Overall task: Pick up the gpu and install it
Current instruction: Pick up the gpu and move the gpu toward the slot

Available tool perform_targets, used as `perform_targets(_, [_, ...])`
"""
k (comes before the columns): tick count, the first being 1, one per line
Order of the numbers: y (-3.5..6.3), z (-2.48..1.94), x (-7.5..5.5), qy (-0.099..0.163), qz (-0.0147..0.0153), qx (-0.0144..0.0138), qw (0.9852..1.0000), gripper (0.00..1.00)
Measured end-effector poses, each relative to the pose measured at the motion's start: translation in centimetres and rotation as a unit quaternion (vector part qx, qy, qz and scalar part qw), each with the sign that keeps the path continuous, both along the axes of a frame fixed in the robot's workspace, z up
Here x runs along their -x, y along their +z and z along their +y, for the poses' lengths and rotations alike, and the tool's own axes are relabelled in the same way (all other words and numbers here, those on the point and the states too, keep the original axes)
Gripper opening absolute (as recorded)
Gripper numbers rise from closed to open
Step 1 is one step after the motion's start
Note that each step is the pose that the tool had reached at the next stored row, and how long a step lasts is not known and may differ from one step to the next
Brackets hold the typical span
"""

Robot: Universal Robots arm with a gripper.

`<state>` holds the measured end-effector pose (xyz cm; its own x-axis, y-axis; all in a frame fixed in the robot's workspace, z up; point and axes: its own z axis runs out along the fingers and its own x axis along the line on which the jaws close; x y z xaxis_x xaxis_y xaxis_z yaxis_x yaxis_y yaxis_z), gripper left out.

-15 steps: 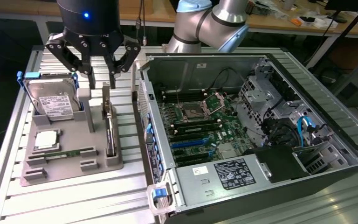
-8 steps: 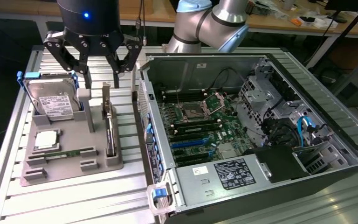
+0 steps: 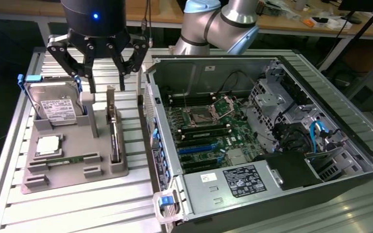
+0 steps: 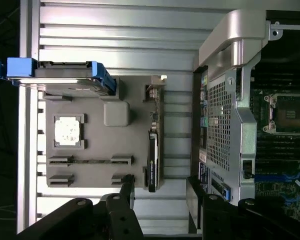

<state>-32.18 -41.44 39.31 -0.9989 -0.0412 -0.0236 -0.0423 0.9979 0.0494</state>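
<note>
Task judged to be at its very start, with neither pick-up nor install done: the gpu [image 3: 114, 133] is seen standing on edge in a slot of the grey holder [image 3: 76, 170], along the holder's side that faces the open computer case [image 3: 342, 126]. The holder is set on the slatted desk [image 3: 76, 208], toward the desk's edge at the exterior view's left. The tool [image 3: 104, 73] is seen above the holder's far end, spread apart with nothing between; no contact with the card can be made out. The blue expansion slot [image 3: 196, 148] on the motherboard [image 3: 212, 131] is seen bare. A hard drive [image 3: 57, 109], a processor [image 3: 48, 145] and a memory stick [image 3: 66, 159] are lodged in the holder. Hard to make out: the card is presented edge-on, so its face and bracket are not resolved; the tool's height over it cannot be judged; which slot is meant cannot be told
</note>
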Motion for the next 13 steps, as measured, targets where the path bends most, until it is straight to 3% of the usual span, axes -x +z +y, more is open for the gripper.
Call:
perform_targets(5, [-0.10,0.00,0.0,0.000,0.0000,-0.0001,1.0000,0.54])
perform_targets(13, [-1.45,0.00,0.0,0.000,0.0001,0.0000,1.0000,0.54])
